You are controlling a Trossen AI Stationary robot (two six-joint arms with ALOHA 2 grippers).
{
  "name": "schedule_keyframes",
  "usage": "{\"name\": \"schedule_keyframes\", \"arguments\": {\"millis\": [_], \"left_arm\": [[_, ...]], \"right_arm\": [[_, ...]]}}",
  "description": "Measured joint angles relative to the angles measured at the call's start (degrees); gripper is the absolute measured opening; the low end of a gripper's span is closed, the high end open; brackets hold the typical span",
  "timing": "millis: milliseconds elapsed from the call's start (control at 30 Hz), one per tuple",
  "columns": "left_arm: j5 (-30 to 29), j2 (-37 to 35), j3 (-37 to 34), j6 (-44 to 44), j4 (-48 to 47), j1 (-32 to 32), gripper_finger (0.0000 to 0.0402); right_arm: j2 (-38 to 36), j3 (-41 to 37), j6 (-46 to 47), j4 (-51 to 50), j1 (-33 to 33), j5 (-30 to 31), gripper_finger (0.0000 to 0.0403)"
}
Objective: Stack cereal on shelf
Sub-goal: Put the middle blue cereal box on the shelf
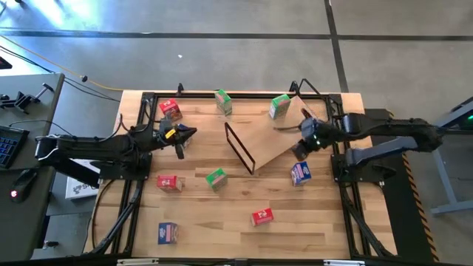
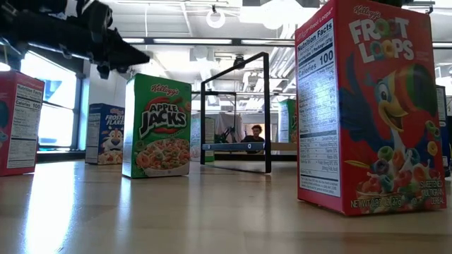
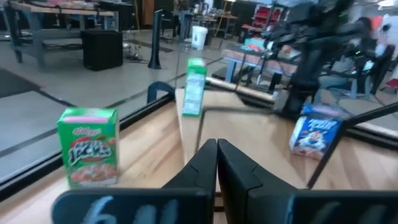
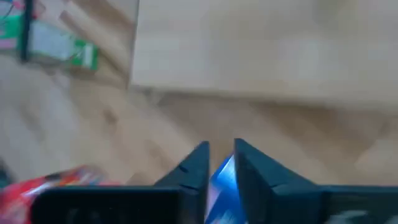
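The shelf [image 1: 275,139] is a slanted plywood board mid-table, with a black wire frame [image 1: 239,148] at its near-left edge. Cereal boxes stand or lie scattered on the table: red [image 1: 170,109], green [image 1: 223,102] and green [image 1: 279,106] at the back, red [image 1: 168,182], green [image 1: 216,178], blue [image 1: 300,173], red [image 1: 261,216] and blue [image 1: 168,233] nearer. My left gripper [image 1: 185,136] hovers shut, pointing level toward the shelf [image 3: 216,158]. My right gripper [image 1: 301,146] hangs over the shelf's near right edge, tilted down, its fingers a narrow gap apart [image 4: 222,152]. The blue box [image 4: 222,177] shows through that gap.
The arm bases and black rails [image 1: 347,170] flank the table on both sides. Bare wood lies at the near middle [image 1: 222,222]. A keyboard [image 1: 7,144] and other gear sit off the table at the left. In the low view a person [image 2: 256,131] sits far behind the table.
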Motion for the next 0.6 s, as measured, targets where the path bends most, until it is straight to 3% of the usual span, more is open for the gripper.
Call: {"name": "schedule_keyframes", "arguments": {"millis": [167,300,433,600], "left_arm": [[-0.1,0.0,-2.5,0.9,2.3,1.6,0.0001],[-0.1,0.0,-2.9,1.9,2.5,2.7,0.0001],[1.1,0.0,-2.9,2.9,2.5,3.3,0.0001],[1.2,0.0,-2.9,3.3,2.4,3.3,0.0000]], "right_arm": [[4.3,2.2,17.4,-8.0,9.9,-0.1,0.0174],[9.3,2.2,27.2,-10.9,14.1,-0.3,0.0240],[13.6,2.2,32.0,-11.3,14.8,-3.2,0.0273],[17.3,2.3,34.0,-13.2,14.7,-4.6,0.0279]]}}
